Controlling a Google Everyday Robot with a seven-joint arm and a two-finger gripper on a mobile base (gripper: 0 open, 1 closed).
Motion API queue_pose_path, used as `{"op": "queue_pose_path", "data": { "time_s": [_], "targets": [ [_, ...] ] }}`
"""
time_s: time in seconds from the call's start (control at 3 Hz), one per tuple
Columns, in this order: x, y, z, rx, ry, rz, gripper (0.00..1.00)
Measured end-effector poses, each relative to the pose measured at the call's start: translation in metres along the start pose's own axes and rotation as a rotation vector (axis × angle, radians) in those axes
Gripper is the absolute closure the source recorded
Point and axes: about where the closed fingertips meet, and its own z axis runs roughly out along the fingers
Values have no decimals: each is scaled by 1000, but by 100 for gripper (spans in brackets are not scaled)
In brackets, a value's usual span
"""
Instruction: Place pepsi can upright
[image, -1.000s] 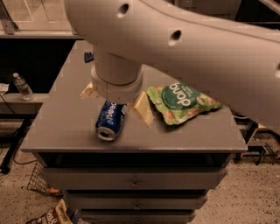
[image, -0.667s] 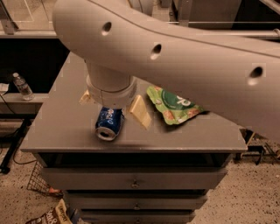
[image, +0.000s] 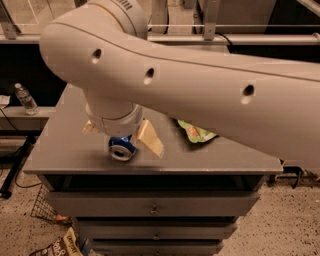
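The pepsi can (image: 122, 148) lies on its side near the front edge of the grey cabinet top (image: 65, 155), with a silver end facing the camera. Only its front part shows below the arm's wrist. My gripper (image: 120, 136) hangs right over the can, open. Its tan fingers (image: 150, 139) stand on either side of the can, wider than the can, the left one mostly hidden. The big white arm crosses the whole view from the right.
A green snack bag (image: 196, 133) lies on the top to the right of the can, mostly hidden by the arm. A water bottle (image: 25, 99) stands on a low shelf at left. Drawers (image: 152, 207) are below; a wire basket (image: 44, 210) sits on the floor.
The arm has come down and forward over the can, now covering most of it and most of the green bag. The can lies where it was.
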Motion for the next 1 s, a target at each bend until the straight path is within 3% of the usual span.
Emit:
{"op": "queue_pose_path", "data": {
  "time_s": [0.33, 1.0],
  "targets": [
    [-11, -8, 11, -14, -32, -28, 0],
    [-1, -17, 28, -24, -68, -13, 0]
  ]
}}
